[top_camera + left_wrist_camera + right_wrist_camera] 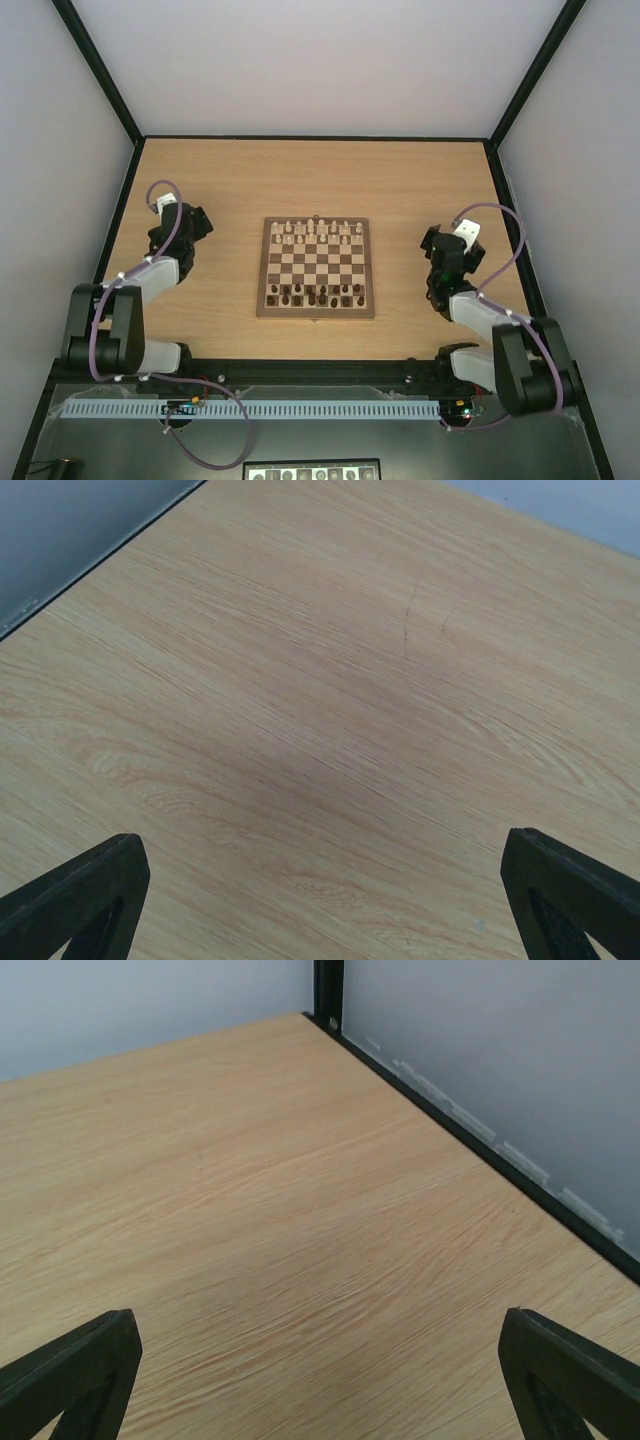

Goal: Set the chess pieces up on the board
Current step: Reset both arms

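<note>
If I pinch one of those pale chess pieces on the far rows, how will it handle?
The pale chess pieces look tiny, so they are probably light and easy to tip if nudged. They stand crowded on the board, so a wide pinch may knock neighbours. Likely rigid, not floppy.

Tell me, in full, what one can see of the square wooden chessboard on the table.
The square wooden chessboard has light and dark brown checks inside a mid-brown border. It lies flat near the middle of the pale wooden table. Small pale cream chessmen stand along its far rows, small dark brown chessmen along its near rows; the middle rows are bare. Only the table and these pieces touch it.
</note>
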`<state>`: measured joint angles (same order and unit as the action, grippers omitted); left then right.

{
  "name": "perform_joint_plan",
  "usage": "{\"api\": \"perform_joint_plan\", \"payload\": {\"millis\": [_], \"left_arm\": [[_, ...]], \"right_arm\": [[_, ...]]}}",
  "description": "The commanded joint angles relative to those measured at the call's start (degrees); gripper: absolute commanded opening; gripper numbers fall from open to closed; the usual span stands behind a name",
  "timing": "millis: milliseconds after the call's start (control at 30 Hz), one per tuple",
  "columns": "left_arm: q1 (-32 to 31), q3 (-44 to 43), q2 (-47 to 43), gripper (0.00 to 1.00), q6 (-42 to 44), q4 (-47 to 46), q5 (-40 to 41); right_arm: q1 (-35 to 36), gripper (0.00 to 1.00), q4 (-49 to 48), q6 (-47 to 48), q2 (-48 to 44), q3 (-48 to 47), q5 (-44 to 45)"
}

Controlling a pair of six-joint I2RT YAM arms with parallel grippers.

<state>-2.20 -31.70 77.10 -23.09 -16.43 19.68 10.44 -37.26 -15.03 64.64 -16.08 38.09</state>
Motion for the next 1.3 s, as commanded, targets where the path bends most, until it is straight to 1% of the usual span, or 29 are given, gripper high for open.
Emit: {"api": "perform_joint_plan", "payload": {"millis": [0,100,133,200,233,267,333,433,500,567,667,800,867,933,1067,1100,1167,1233,1267], "left_arm": [[1.64,-2.12,2.66,1.00,2.87,-8.20,-2.68],[3.10,-0.25,2.30,1.00,5.03,-12.81,-5.83],[3.33,0.78,2.13,0.99,6.35,-15.17,-6.63],[3.34,3.88,2.33,1.00,8.72,-21.54,-7.68],[3.41,4.52,2.70,1.00,8.89,-22.84,-7.06],[3.49,5.26,3.45,0.99,8.75,-24.47,-6.80],[3.68,6.81,5.68,1.00,8.66,-27.86,-7.41],[3.93,5.47,7.33,1.00,8.97,-26.85,-6.64],[6.07,4.42,8.74,1.00,8.26,-26.38,-9.45],[7.09,2.85,10.33,1.00,8.51,-25.30,-10.56],[6.97,1.55,11.74,0.99,9.45,-25.23,-8.65],[6.09,1.72,11.68,1.00,9.64,-26.06,-5.47],[6.06,1.16,12.34,0.99,9.64,-25.71,-4.96],[6.06,1.10,12.64,0.99,9.50,-26.01,-4.13],[6.06,0.86,12.74,0.99,9.35,-25.83,-3.69],[6.06,0.88,12.73,0.99,9.30,-25.81,-3.64],[6.05,1.13,12.53,0.99,9.30,-26.06,-3.44],[5.98,2.53,11.49,1.00,8.58,-27.42,-2.06],[5.98,3.60,10.66,1.00,8.17,-28.48,-1.30]], "right_arm": [[-2.59,0.98,-16.47,-0.88,7.92,-0.56,-2.10],[-3.64,0.99,-19.72,0.43,10.35,-1.01,-2.97],[-4.50,0.99,-16.23,-1.05,10.90,-2.92,-3.06],[-4.81,0.99,-14.66,-1.41,11.86,-4.87,-3.07],[-4.80,0.99,-16.23,-0.35,11.88,-4.80,-3.86],[-4.81,0.99,-20.03,0.89,11.71,-3.42,-5.12],[-4.81,0.99,-21.77,0.89,11.79,-2.72,-4.81],[-4.81,0.99,-22.52,1.04,11.25,-1.88,-5.27],[-4.81,0.98,-23.74,1.27,10.45,-0.74,-5.71],[-4.87,0.99,-22.89,0.68,9.32,0.16,-5.25],[-4.81,0.99,-24.11,0.70,6.76,3.51,-5.55],[-4.74,0.98,-32.30,-0.37,11.34,8.00,-5.05],[-4.77,0.98,-30.63,0.16,13.29,5.97,-5.77],[-4.74,0.99,-30.99,1.32,16.19,4.44,-7.28],[-4.78,0.99,-26.15,3.91,20.81,-0.94,-12.88],[-4.81,0.99,-26.23,3.93,20.80,-0.83,-13.17],[-4.81,0.99,-28.76,4.76,20.52,1.13,-15.06],[-4.74,0.99,-42.82,7.83,23.55,6.32,-20.48],[-4.67,0.99,-38.85,8.41,22.37,6.03,-21.93]]}}
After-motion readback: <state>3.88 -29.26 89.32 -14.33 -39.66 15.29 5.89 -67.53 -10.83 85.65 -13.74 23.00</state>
